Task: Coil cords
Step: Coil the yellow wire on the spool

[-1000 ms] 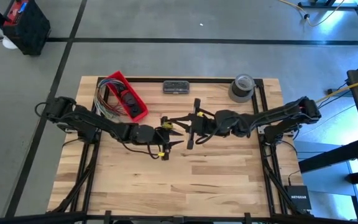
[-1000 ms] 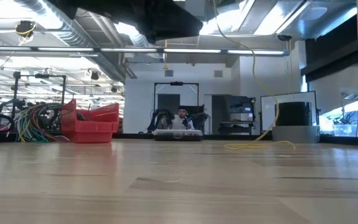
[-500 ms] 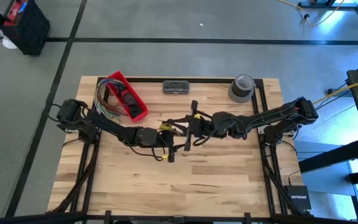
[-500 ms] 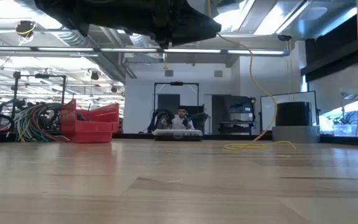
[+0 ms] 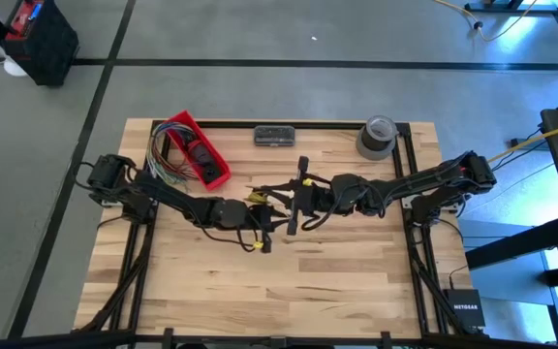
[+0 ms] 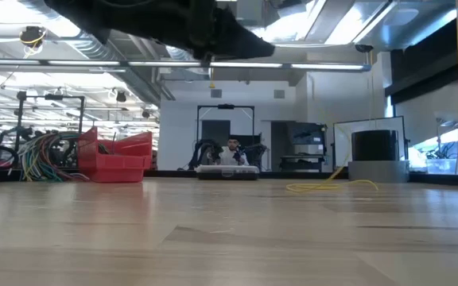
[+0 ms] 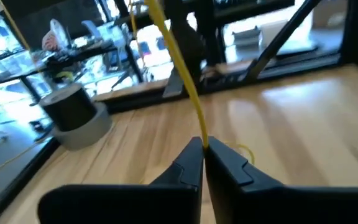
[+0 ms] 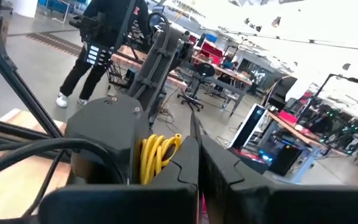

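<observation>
A thin yellow cord (image 7: 180,74) runs up and away from my left gripper (image 7: 204,144), which is shut on it above the table's middle (image 5: 279,213). My right gripper (image 8: 197,146) faces it there (image 5: 269,191), fingers shut, with a bundle of yellow cord loops (image 8: 157,152) beside one finger. In the low view a loose stretch of the cord (image 6: 332,187) lies on the tabletop near the tape roll. Both grippers hang well above the wood. My left gripper pinches a single strand of the cord (image 7: 202,135) between its two fingertips. The fingers reach nearly level and lie across the strand. From the pinch the strand rises in a straight line, clear of the table. My right gripper has the yellow loops (image 8: 166,146) against the outer side of one finger (image 8: 186,163). Whether any cord sits between its shut fingers cannot be told.
A red bin (image 5: 197,147) with multicoloured wires (image 5: 163,160) stands at the far left. A dark flat box (image 5: 277,135) and a grey tape roll (image 5: 378,136) sit along the far edge. The near half of the wooden table (image 5: 289,291) holds nothing.
My left gripper has moved toward the table's right, closer to my right gripper, and sunk a little. Its fingers stood partly open and have shut on the cord. My right gripper has kept its place, shut.
</observation>
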`<state>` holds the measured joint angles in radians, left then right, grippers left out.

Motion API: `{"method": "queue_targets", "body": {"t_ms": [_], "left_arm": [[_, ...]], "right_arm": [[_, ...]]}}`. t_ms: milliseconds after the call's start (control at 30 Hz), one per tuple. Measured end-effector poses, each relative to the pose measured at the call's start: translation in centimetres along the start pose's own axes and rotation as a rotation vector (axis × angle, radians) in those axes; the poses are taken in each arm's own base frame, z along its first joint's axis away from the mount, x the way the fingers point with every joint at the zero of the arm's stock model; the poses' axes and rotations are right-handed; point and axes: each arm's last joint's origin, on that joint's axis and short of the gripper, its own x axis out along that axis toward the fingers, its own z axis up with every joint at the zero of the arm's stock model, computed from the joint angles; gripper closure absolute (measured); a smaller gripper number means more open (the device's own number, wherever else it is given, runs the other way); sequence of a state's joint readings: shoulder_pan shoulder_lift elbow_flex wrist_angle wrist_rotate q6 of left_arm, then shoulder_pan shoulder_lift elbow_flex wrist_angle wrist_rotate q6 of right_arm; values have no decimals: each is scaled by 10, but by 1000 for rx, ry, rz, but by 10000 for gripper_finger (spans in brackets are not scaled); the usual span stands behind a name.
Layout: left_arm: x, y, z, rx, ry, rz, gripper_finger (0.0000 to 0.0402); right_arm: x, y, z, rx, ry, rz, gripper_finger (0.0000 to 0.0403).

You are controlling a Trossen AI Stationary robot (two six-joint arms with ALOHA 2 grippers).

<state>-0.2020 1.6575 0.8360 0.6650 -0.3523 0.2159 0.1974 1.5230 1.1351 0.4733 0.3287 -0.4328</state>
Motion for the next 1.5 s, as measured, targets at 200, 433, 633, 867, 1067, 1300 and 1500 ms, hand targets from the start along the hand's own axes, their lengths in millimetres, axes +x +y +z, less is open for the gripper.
{"method": "queue_targets", "body": {"t_ms": [200, 433, 633, 867, 1067, 1300, 1500], "left_arm": [[-23, 14, 9, 76, 166, 92, 397], [-58, 31, 24, 11, 278, 109, 398], [-81, 42, 25, -29, 377, 181, 398], [-97, 48, 27, -80, 420, 210, 397], [-113, 46, 37, -119, 390, 176, 400], [-119, 36, 51, -148, 276, 120, 399], [-118, 30, 58, -162, 208, 50, 398]], "right_arm": [[-13, -2, 14, -8, 4, -36, 397], [-24, -3, 19, -26, 61, -27, 397], [-21, 6, 1, -26, 196, 26, 397], [-16, 15, -15, -73, 288, 47, 397], [-20, 18, -27, -146, 416, 69, 397], [-10, 16, -42, -156, 458, 54, 397], [3, 8, -62, -155, 502, 18, 397]]}}
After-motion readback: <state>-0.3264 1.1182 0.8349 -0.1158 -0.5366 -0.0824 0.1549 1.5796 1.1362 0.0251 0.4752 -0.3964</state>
